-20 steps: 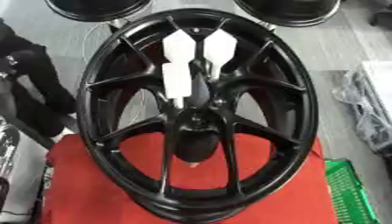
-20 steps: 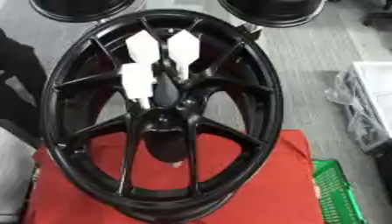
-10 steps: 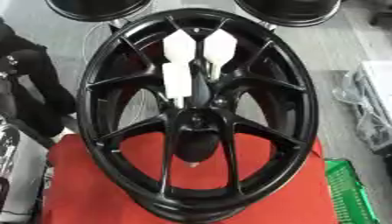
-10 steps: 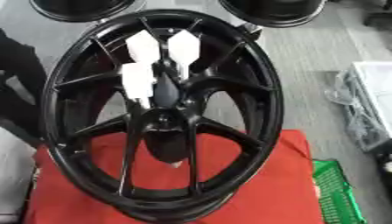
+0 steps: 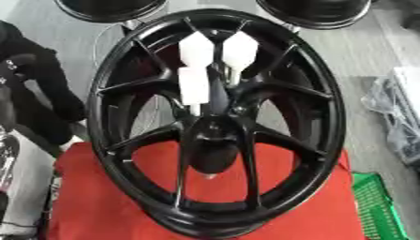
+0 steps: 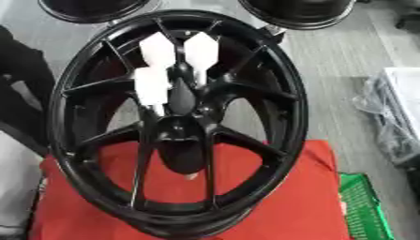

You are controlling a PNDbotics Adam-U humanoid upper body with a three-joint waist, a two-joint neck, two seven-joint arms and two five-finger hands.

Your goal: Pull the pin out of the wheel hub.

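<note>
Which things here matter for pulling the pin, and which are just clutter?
Job:
- black wheel, standing on the red cloth
- its hub
- white pieces at the hub; which one is the pin I cannot tell

Lying about:
- green basket, lower right
- plastic bag, right
- two other wheels behind

A person in black in view, left edge.
</note>
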